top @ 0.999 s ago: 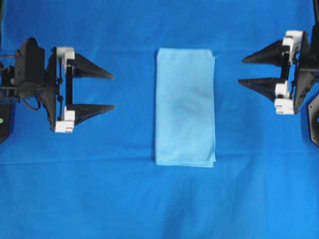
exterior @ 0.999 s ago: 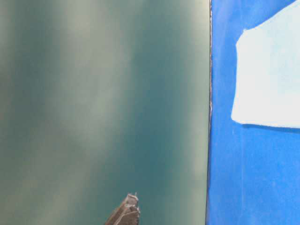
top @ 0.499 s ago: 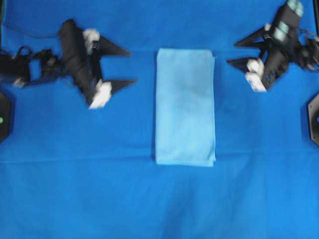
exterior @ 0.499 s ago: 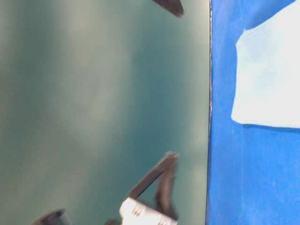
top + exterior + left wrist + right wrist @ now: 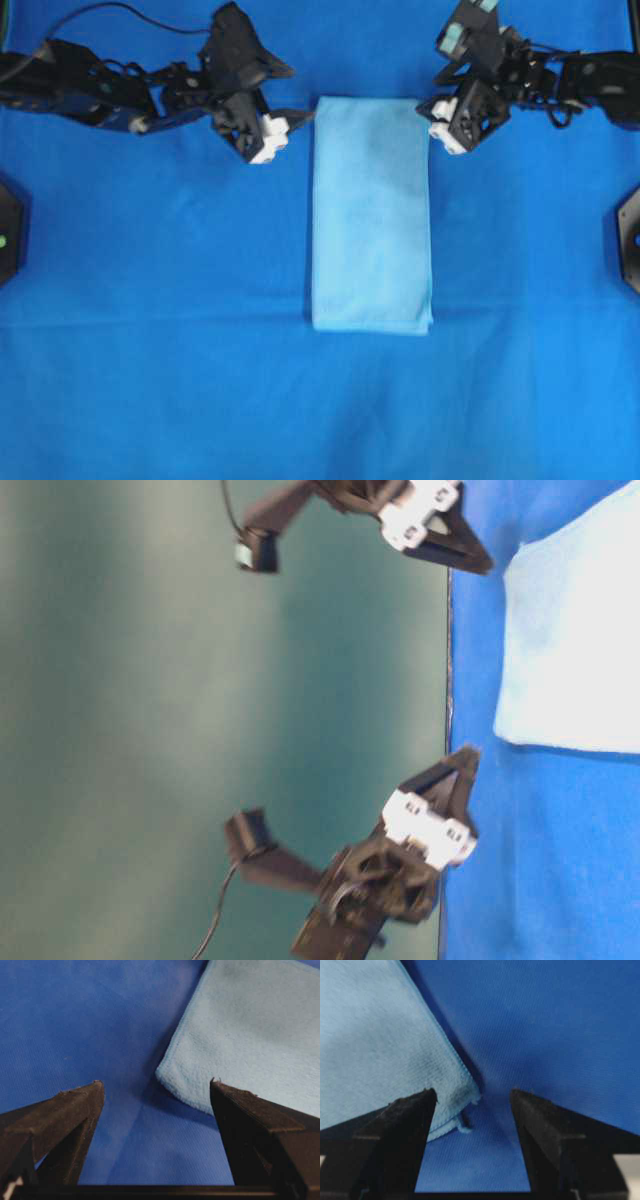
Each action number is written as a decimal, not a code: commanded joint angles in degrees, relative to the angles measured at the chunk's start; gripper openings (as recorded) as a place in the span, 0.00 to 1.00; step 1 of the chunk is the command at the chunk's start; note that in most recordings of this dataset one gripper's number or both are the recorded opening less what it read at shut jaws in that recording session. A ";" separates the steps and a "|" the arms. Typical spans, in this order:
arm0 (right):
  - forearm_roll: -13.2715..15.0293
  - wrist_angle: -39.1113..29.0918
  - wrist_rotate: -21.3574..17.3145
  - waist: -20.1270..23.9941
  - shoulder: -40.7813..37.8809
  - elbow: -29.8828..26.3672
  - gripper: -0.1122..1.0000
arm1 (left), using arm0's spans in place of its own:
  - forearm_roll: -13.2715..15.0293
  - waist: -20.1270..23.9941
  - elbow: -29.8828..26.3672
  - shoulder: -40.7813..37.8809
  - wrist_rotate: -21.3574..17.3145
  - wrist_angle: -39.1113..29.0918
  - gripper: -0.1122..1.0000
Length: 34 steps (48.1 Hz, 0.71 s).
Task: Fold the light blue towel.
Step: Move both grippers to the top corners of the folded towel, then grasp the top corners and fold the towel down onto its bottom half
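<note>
Overhead exterior view: the light blue towel point(image 5: 371, 213) lies already folded into a long strip on the blue-covered counter point(image 5: 150, 380). The left pincer point(image 5: 292, 122) and right pincer point(image 5: 432, 112), both wide open and empty, flank its far corners; a further fold appears to remain.

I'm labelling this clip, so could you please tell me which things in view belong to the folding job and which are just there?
Part of the job:
light blue towel
left end effector, open
right end effector, open

Just there:
dark blue table covering

A royal-blue cloth point(image 5: 150, 380) covered the whole surface, faintly creased; behind it stood a blurred green wall point(image 5: 200, 720).
</note>
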<state>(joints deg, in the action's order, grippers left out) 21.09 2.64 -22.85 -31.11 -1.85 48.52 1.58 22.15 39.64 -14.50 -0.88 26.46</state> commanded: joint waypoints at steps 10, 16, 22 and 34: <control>0.18 0.97 0.09 -0.53 -4.57 -2.37 0.66 | 0.00 0.44 -5.19 -5.80 -0.09 0.44 0.83; 0.09 0.79 0.09 -0.62 -4.66 -2.20 0.66 | 0.09 0.70 -5.89 -7.21 0.09 -0.18 0.83; 0.00 0.62 -0.09 -0.53 -4.57 -1.76 0.56 | 0.09 1.05 -5.98 -7.29 -0.09 -1.93 0.77; -0.62 0.62 -0.79 -0.35 -4.13 -0.88 0.13 | -0.09 1.14 -5.89 -7.21 -1.14 -3.34 0.19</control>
<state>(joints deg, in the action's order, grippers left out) 20.92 3.52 -23.73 -31.20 -6.77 47.46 1.41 22.94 34.28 -22.50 -1.85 23.20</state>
